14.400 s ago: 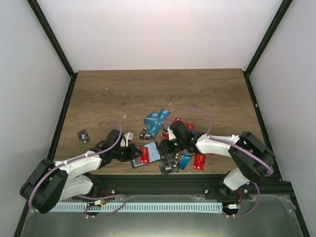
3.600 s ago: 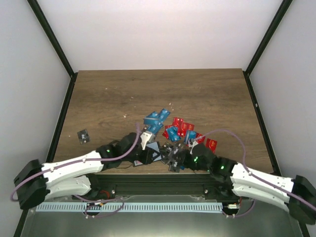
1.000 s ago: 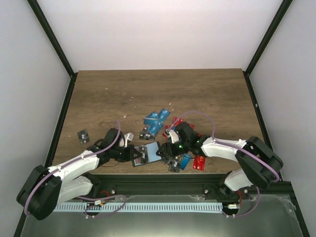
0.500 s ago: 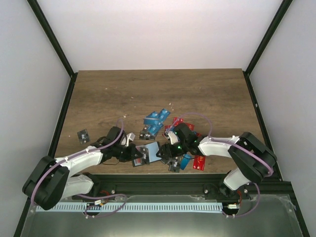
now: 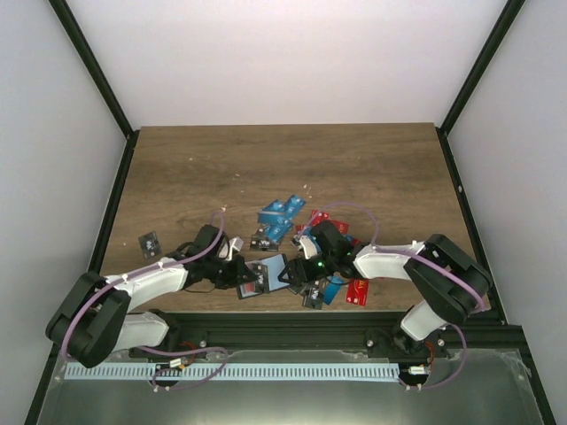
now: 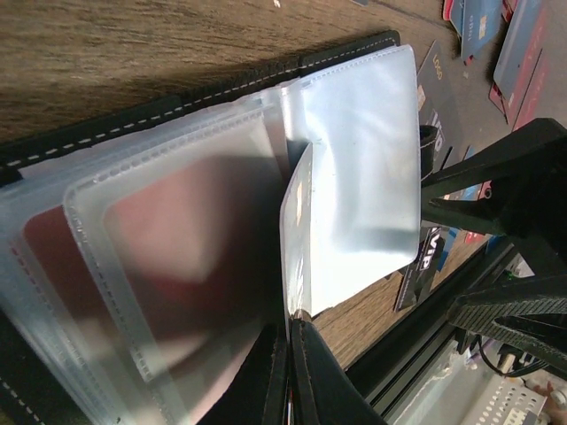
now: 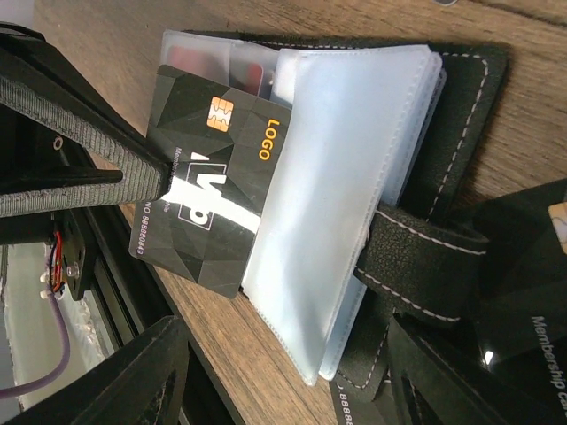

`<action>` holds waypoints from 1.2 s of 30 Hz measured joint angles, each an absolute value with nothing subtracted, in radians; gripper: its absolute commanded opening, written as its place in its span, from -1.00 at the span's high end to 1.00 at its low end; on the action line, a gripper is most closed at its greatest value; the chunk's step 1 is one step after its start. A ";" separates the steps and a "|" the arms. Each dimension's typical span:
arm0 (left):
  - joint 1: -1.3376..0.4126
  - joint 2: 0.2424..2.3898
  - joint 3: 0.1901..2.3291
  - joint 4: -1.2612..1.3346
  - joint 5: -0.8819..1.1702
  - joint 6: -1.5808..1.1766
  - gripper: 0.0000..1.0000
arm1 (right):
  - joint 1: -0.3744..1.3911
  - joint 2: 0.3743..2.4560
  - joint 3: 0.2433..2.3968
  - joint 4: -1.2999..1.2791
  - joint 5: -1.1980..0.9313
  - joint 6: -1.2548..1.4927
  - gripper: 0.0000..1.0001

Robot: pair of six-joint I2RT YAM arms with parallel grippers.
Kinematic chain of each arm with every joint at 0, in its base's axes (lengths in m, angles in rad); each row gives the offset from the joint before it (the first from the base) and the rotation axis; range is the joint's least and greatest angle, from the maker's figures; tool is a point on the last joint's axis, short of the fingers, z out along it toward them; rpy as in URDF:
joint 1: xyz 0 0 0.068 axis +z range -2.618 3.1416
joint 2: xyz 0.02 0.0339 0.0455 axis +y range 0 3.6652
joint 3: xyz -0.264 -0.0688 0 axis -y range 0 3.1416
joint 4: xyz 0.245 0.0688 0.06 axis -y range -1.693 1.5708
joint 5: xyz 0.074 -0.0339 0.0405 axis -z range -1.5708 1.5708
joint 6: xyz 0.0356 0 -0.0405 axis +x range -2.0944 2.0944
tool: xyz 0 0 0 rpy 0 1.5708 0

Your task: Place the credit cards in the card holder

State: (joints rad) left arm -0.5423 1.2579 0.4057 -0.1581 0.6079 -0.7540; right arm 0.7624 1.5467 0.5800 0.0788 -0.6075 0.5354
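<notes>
Card holder [image 7: 461,115] is being held open at the front edge of the table [image 5: 283,159]. A black card [image 6: 354,177] is being grasped by the clenched left gripper [image 6: 288,354]. The right gripper [image 7: 283,354] is being held released over a black card [image 7: 208,212].

white walls [image 5: 292,53], wooden table [image 5: 354,159], black frame [image 5: 96,71]

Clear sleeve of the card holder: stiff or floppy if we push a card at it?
Likely floppy: the sleeve bows and curls. Probably slippery too, given its glossy sheen, so the black card may skate across it. The stack may shift, since the sleeves fan unevenly from the card holder.
</notes>
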 measured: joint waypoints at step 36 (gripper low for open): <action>-0.528 1.232 0.412 -0.218 0.616 -0.863 0.92 | 0.760 1.599 0.573 0.170 -0.648 0.513 -0.24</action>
